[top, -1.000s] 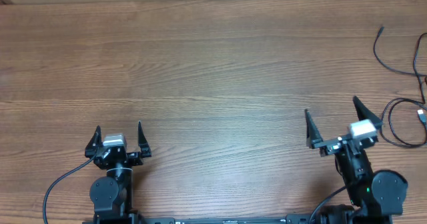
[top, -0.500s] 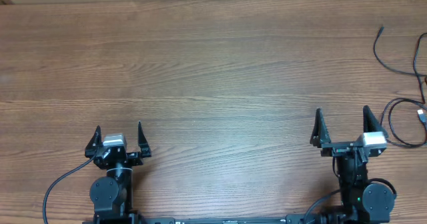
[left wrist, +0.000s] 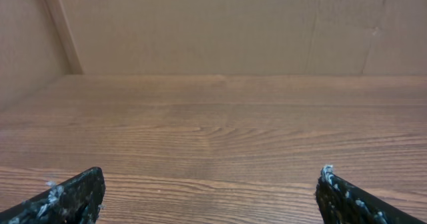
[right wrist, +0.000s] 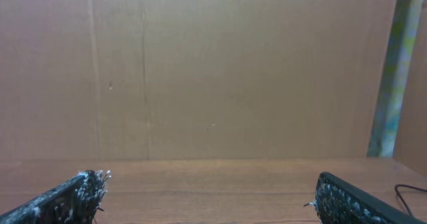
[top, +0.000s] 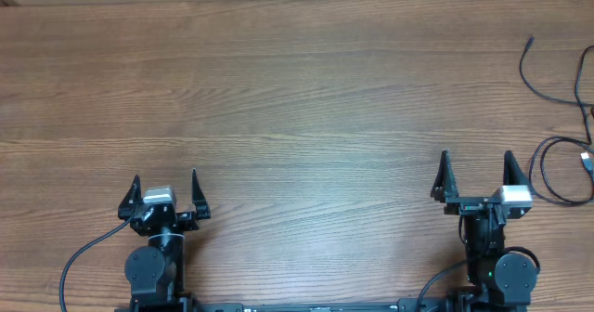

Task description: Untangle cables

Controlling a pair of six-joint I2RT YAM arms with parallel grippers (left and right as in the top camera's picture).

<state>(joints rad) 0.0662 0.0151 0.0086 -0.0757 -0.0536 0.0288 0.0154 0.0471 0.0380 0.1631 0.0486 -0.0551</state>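
Observation:
The cables lie apart at the table's far right edge. One thin black cord (top: 534,78) curves along the edge, and a second cord (top: 548,175) forms a loop with a small silvery plug (top: 586,157). A bit of cable (right wrist: 408,191) shows low on the right in the right wrist view. My right gripper (top: 475,166) stands open just left of the loop and touches nothing. Its fingers (right wrist: 70,199) frame bare wood. My left gripper (top: 165,182) is open at the near left, far from the cables, with only tabletop between its fingertips (left wrist: 73,196).
A brown cardboard wall (right wrist: 220,71) backs the wooden table (top: 297,98). The arms' own thicker black wires (top: 83,256) trail by their bases at the near edge.
My right gripper has turned from an angled pose to point straight ahead and its fingertips have shifted slightly right, toward the cable loop. The left arm has not moved.

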